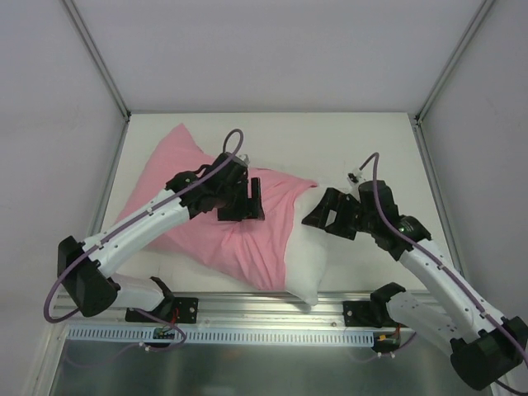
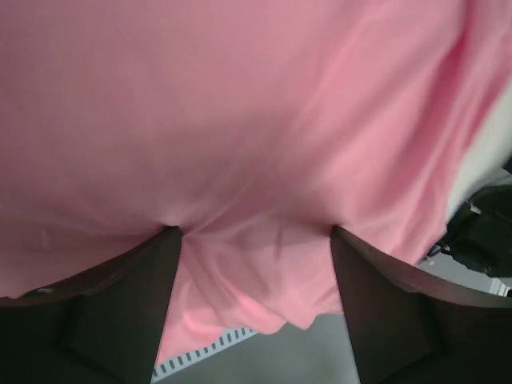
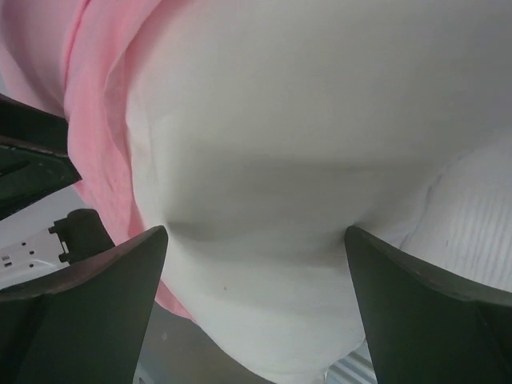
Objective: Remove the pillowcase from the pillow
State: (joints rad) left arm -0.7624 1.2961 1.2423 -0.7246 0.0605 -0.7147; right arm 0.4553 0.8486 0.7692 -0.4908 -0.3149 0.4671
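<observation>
White tabletop [image 1: 346, 140], pale enclosure walls: the left gripper [image 1: 245, 206], jaws apart, sets both tips on the pillowcase [image 1: 247, 247], and its wrist view shows pink cloth puckered between them. The overhead view shows the cover ending just right of that tool, leaving the end of the pillow [image 1: 307, 256] bare. The right gripper [image 1: 328, 213], jaws spread wide, presses that white bulge. Its own camera catches the pink hem beyond its left finger.
</observation>
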